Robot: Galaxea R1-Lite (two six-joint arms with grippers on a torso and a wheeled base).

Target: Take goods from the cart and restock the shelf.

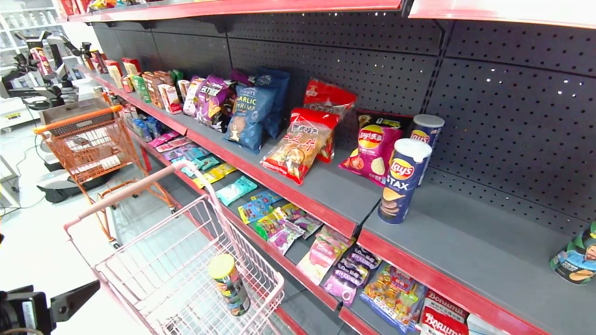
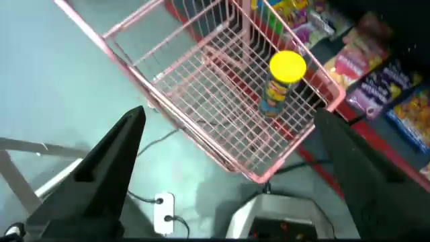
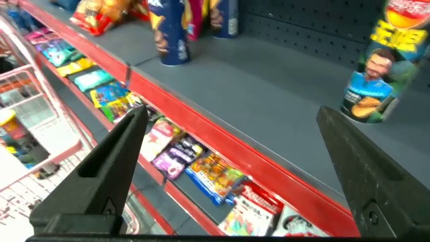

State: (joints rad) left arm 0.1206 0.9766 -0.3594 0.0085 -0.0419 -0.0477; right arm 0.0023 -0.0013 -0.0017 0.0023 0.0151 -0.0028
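Yellow-lidded can [image 2: 282,84] stands upright in the cart [image 1: 135,190].
Your left gripper [image 2: 230,115], spread and empty, is the nearer one, above it.

My left gripper [image 2: 230,114] has 2 matte black fingers [image 2: 107,168], wide at the base and narrowing to a blunt tip. My right gripper [image 3: 232,111] has the same 2 black wedge shapes. The head view shows a pale plate [image 1: 28,315] on the black housing of the left gripper.
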